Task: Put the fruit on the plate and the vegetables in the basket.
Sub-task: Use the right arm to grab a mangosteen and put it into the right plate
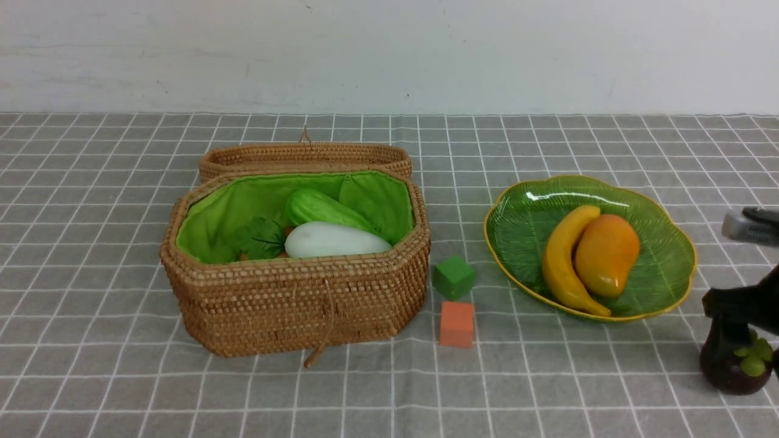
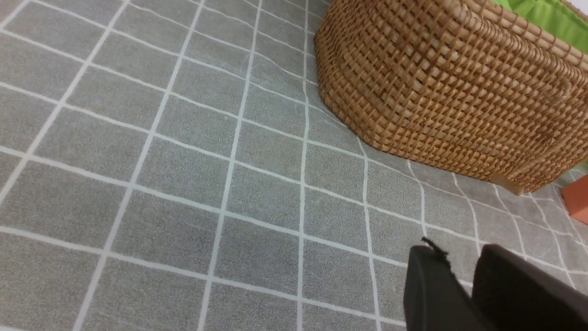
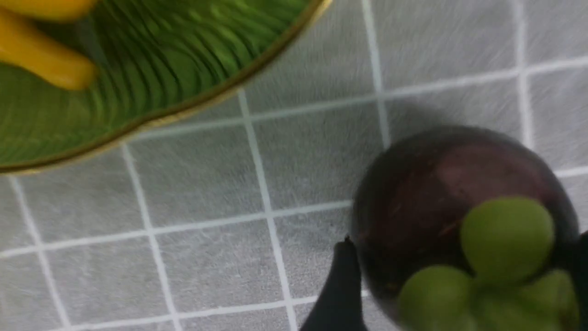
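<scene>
Vegetables in the basket [image 1: 292, 304], two fruits on the plate [image 1: 669, 267], mangosteen [image 1: 739, 368] on the cloth [image 1: 91, 340].

In front of the basket, out over bare cloth: left claw [image 2: 464, 271], fingers nearly together, holding nothing. Inside the basket: gourd [image 1: 322, 210] behind radish [image 1: 335, 240]. Behind it: lid [image 1: 304, 158]. Just right of the basket: green cube [image 1: 453, 278], orange cube [image 1: 456, 324] in front. Farther right: banana [image 1: 563, 261] touching mango [image 1: 607, 254] on the plate. Far right of the basket: right claw [image 3: 464, 294] spread wide, straddling the mangosteen; contact impossible to tell.
</scene>
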Controlling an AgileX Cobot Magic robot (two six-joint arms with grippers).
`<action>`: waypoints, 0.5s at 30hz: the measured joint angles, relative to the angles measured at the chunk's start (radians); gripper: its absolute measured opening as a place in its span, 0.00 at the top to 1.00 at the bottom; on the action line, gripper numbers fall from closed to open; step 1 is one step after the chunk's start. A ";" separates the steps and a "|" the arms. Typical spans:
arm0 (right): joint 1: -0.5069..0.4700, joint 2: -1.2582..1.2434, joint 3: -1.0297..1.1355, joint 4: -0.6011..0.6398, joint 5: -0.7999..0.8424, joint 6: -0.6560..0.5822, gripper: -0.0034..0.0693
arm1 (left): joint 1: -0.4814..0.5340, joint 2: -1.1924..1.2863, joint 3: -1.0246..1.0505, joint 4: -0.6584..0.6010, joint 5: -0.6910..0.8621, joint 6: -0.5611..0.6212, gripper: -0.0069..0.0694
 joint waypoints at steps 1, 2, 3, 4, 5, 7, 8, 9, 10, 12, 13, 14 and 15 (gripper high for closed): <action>0.000 0.016 0.005 0.002 -0.005 -0.009 0.14 | 0.000 0.000 0.000 0.000 0.000 0.000 0.72; 0.000 0.018 0.006 0.002 -0.005 -0.013 0.15 | 0.000 0.000 0.000 0.000 0.000 0.000 0.72; 0.000 0.023 0.006 0.004 -0.006 -0.026 0.16 | 0.000 0.000 0.000 0.000 0.000 0.000 0.72; 0.000 0.022 0.003 0.008 -0.007 -0.048 0.20 | 0.000 0.000 0.000 0.000 0.000 0.000 0.72; 0.000 0.019 -0.003 0.009 -0.007 -0.061 0.21 | 0.000 0.000 0.000 0.000 0.000 0.000 0.72; 0.000 0.006 -0.028 0.009 -0.009 -0.080 0.21 | 0.000 0.000 0.000 0.000 0.000 0.000 0.72; 0.000 -0.004 -0.042 0.008 -0.012 -0.086 0.21 | 0.000 0.000 0.000 0.000 0.000 0.000 0.72; 0.000 -0.021 -0.069 0.007 -0.022 -0.091 0.21 | 0.000 0.000 0.000 0.000 0.000 0.000 0.72; 0.000 -0.023 -0.074 0.007 -0.024 -0.092 0.21 | 0.000 0.000 0.000 0.000 0.000 0.000 0.72; 0.000 -0.054 -0.134 0.007 -0.041 -0.092 0.21 | 0.000 0.000 0.000 0.000 0.000 0.000 0.72; 0.000 -0.057 -0.140 0.007 -0.043 -0.092 0.21 | 0.000 0.000 0.000 0.000 0.000 0.000 0.72; 0.000 -0.073 -0.188 0.013 -0.058 -0.094 0.21 | 0.000 0.000 0.000 0.000 0.000 0.000 0.72; 0.002 -0.080 -0.219 0.022 -0.070 -0.100 0.21 | 0.000 0.000 0.000 0.000 0.000 0.000 0.72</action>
